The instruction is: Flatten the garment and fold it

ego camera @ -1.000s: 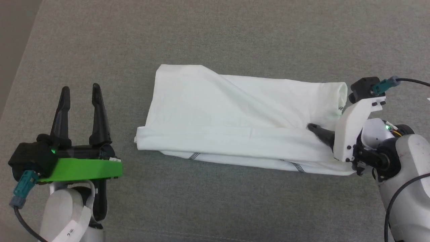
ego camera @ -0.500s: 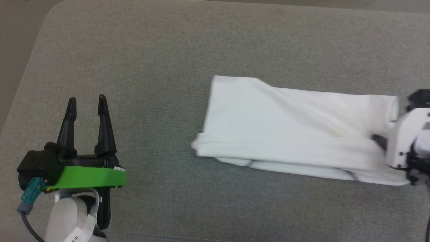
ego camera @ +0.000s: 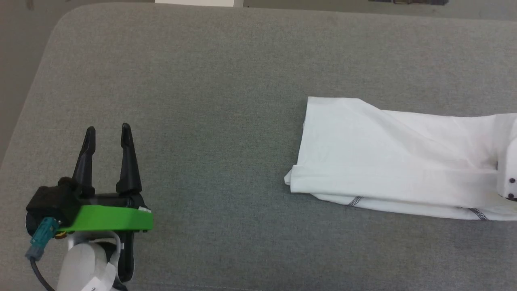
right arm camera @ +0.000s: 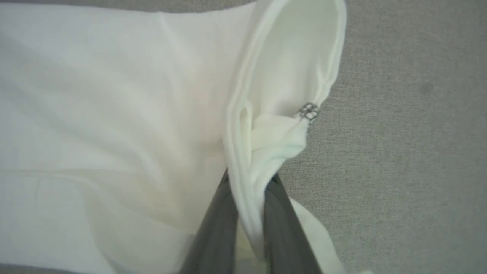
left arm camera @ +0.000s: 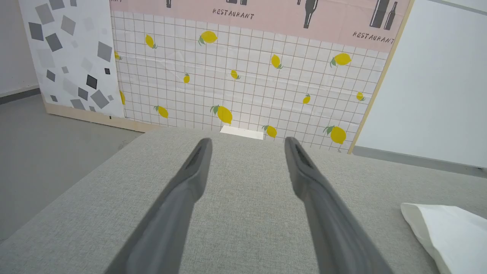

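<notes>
The garment (ego camera: 396, 161), a white shirt folded into a long band with dark zigzag stitching along its near hem, lies at the right of the grey surface and runs off the right edge of the head view. Its left end (left arm camera: 452, 232) shows at the lower right of the left wrist view. My right gripper (right arm camera: 249, 182) is shut on a bunched fold of the garment (right arm camera: 114, 114) at its right end; its white mount (ego camera: 509, 173) sits at the head view's right edge. My left gripper (ego camera: 108, 135) stands open over bare surface, far left of the garment.
The grey padded surface (ego camera: 210, 101) has a rounded far-left corner with floor beyond it. Behind its far edge stand a lemon-patterned panel (left arm camera: 243, 83) and a white wall panel (left arm camera: 437, 87). A small white box (left arm camera: 241, 132) sits at the far edge.
My right gripper has dragged the garment to the right, so it now sits further right in view. My right gripper has shut on the garment's right end. The left gripper stays open and still.
</notes>
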